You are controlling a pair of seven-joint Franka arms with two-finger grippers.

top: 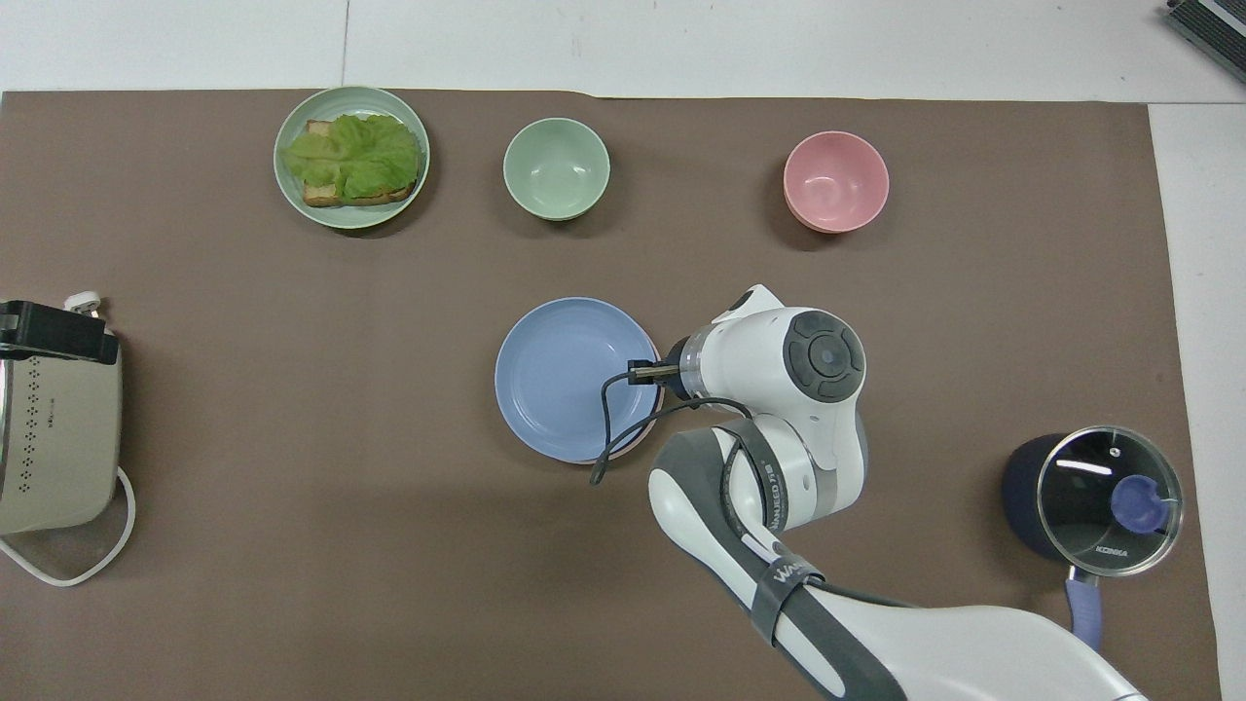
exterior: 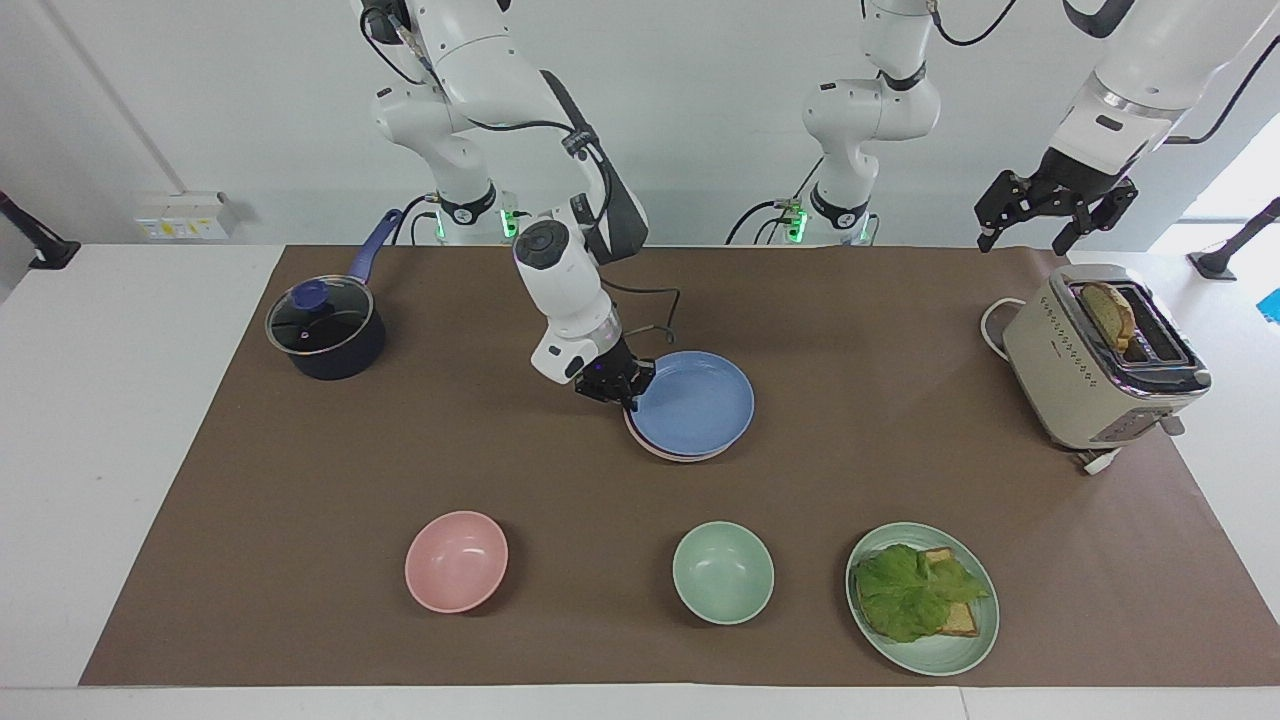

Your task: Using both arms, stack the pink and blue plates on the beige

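Note:
The blue plate lies on the pink plate in the middle of the brown mat. Only a thin pink rim shows beneath it. My right gripper is shut on the blue plate's rim, on the side toward the right arm's end; in the overhead view the wrist covers the fingers. The beige plate is hidden. My left gripper hangs open and empty in the air above the mat's corner by the toaster, where the arm waits.
A beige toaster with bread stands at the left arm's end, and a lidded dark pot at the right arm's end. Farther from the robots are a pink bowl, a green bowl and a green plate with lettuce and toast.

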